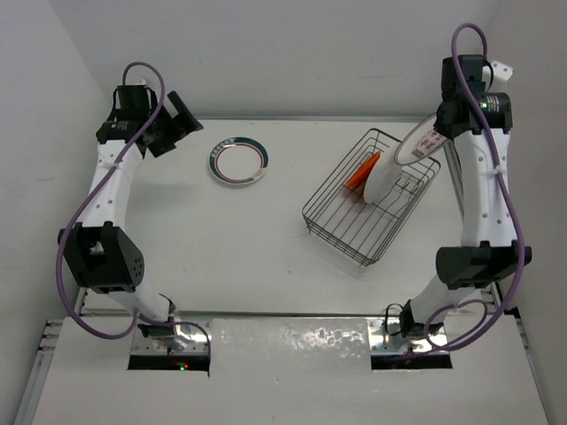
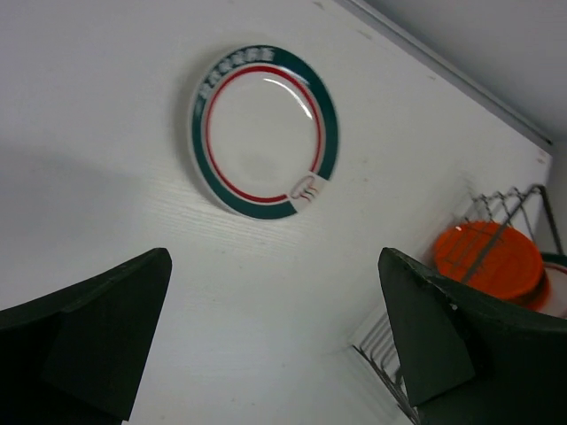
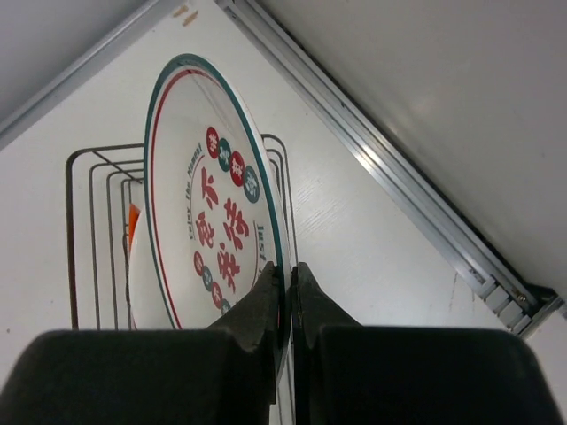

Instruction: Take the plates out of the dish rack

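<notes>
Pinching the rim of a green-edged plate (image 3: 213, 204), the right pincer (image 3: 285, 292) is shut narrow on it. Only a thin strip of the plate's edge lies between its two fingers, and the printed face stands upright just ahead of them. The rack (image 3: 89, 230) lies beyond and below the pincer. An orange plate (image 1: 361, 174) and a plain white plate (image 1: 383, 181) lean in the rack's dividers, just beneath the held one. Whether the held plate's lower edge has cleared the wires cannot be told. The grip looks like the main risk: with so little rim in the fingers, the plate's weight could make it pivot or slip if the arm swings or tilts quickly. A drop here would land on the two plates below. If the lower edge catches a divider, the rack could be dragged or tipped along with it. The left pincer (image 2: 275, 261) stands wide and holds nothing. One green-banded plate (image 2: 263, 131) already lies flat on the table (image 2: 106, 106) ahead of it, well below its fingers. Setting the next plate down carelessly there could knock the two together.
</notes>
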Tool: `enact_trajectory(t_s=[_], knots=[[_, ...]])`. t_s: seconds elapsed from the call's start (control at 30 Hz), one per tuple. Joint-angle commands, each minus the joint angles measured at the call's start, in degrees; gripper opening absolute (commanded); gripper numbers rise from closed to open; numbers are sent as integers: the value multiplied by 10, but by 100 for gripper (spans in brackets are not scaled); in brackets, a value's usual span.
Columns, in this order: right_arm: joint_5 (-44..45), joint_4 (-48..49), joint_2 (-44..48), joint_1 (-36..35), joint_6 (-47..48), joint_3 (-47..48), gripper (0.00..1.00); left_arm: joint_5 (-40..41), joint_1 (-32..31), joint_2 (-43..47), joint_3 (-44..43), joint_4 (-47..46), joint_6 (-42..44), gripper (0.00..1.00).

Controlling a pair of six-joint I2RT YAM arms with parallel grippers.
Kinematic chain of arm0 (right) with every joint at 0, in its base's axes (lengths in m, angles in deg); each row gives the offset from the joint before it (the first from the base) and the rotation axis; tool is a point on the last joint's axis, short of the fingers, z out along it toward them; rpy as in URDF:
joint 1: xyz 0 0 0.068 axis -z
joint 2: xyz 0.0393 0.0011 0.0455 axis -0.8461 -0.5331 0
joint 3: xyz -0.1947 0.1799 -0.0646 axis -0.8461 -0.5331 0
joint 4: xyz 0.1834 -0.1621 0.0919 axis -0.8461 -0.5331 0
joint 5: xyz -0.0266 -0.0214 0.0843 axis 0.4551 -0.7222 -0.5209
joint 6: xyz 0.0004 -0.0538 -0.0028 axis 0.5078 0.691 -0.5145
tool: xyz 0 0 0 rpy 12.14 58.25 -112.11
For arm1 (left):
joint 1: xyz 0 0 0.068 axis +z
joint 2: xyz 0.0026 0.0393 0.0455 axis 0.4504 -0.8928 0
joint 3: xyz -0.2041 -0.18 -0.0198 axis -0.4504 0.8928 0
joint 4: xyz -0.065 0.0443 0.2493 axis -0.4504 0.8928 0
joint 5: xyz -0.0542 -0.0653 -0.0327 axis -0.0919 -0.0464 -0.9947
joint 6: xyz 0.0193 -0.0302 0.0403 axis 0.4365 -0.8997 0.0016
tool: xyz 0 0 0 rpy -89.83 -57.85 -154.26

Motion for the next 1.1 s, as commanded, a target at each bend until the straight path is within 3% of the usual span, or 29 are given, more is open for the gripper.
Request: enact_trajectory(t_s=[0.0,0.1,0.13,0.17,0.2,0.23,0.27,0.3,0.4,0.5,0.57,0.63,0.7,0.73,0.77,0.9,0.93,0.97,1.0,1.03,1.07], knots=[[-3,9,58,-4,43,-1,0,-147,-23,-11,-38,-85,2,100],[-96,96,122,-7,75,-101,0,-210,-82,-42,-70,-121,-11,100],[-144,182,162,-8,95,-133,0,-224,-100,-53,-80,-126,-17,100],[-282,246,186,-7,105,-177,0,-234,-135,-76,-107,-135,-22,100],[-357,310,206,-8,110,-262,0,-249,-152,-89,-119,-146,-30,100],[-410,398,227,-8,85,-287,0,-280,-166,-99,-128,-157,-52,100],[-507,434,231,-7,68,-311,0,-286,-189,-113,-139,-181,-64,100],[-547,469,230,-8,49,-347,0,-288,-198,-119,-141,-196,-77,100],[-634,656,232,-12,-55,-430,0,-292,-216,-135,-146,-217,-105,100],[-668,770,226,-17,-141,-484,0,-292,-218,-153,-151,-196,-103,98],[-672,794,212,-31,-166,-489,0,-294,-218,-157,-143,-189,-99,95],[-671,808,200,-41,-176,-487,0,-311,-218,-154,-122,-210,-105,85],[-671,826,184,-49,-186,-487,0,-316,-218,-150,-109,-225,-116,44],[-667,830,182,-50,-198,-490,0,-312,-218,-150,-107,-218,-115,14],[-664,842,178,-51,-202,-497,0,-308,-217,-152,-108,-212,-109,2],[-670,865,162,-51,-232,-517,0,-298,-207,-163,-102,-205,-112,0],[-676,864,159,-51,-231,-520,15,-295,-202,-161,-89,-219,-117,0],[-674,824,158,-50,-229,-518,47,-273,-196,-158,-80,-223,-129,0],[-658,770,161,-48,-191,-509,88,-246,-174,-144,-55,-224,-135,0],[-583,703,167,-45,-149,-466,99,-213,-157,-135,-38,-207,-142,0],[-513,529,169,-48,-105,-433,99,-150,-139,-127,-22,-194,-164,0]])
